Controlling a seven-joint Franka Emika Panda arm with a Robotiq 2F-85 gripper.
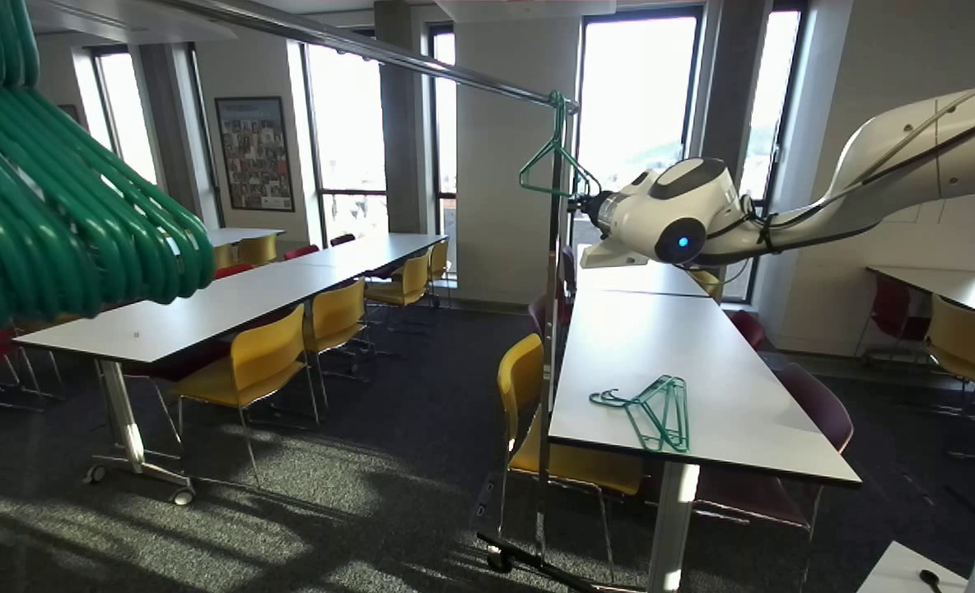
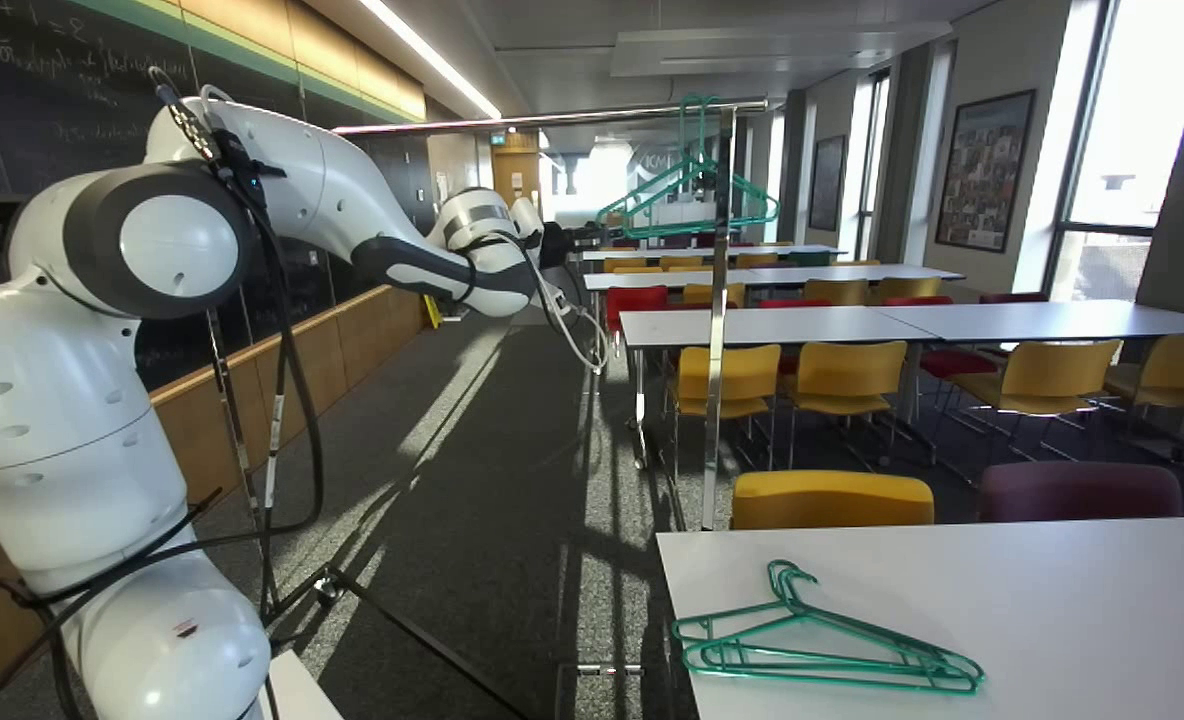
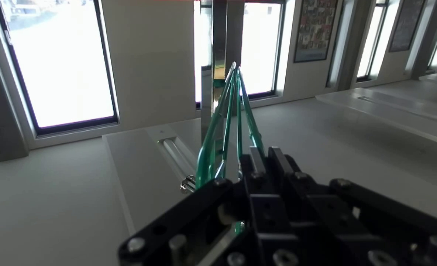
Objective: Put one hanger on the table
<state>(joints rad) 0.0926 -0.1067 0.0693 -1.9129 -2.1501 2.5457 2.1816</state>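
Note:
Teal-green hangers hang at the end of a metal rail in both exterior views; the hanger [image 1: 543,191] at my fingers also shows there [image 2: 687,230]. My gripper [image 1: 584,200] is at its lower corner in both exterior views [image 2: 592,235]. In the wrist view my two fingers [image 3: 265,152] are close together, with a green hanger bar [image 3: 254,135] running in between them. Another hanger's bars stand just to the left, outside the fingers. The white table [image 1: 652,329] is below, also in an exterior view [image 2: 1102,620]. Overlapping hangers [image 1: 632,402] lie on it [image 2: 790,595].
The rail [image 1: 389,58] stands on a metal post [image 1: 550,329] between the hanging hangers and the table's side. A mass of bunched green hangers [image 1: 67,206] hangs on the rail near the camera. Chairs [image 1: 524,371] surround the table.

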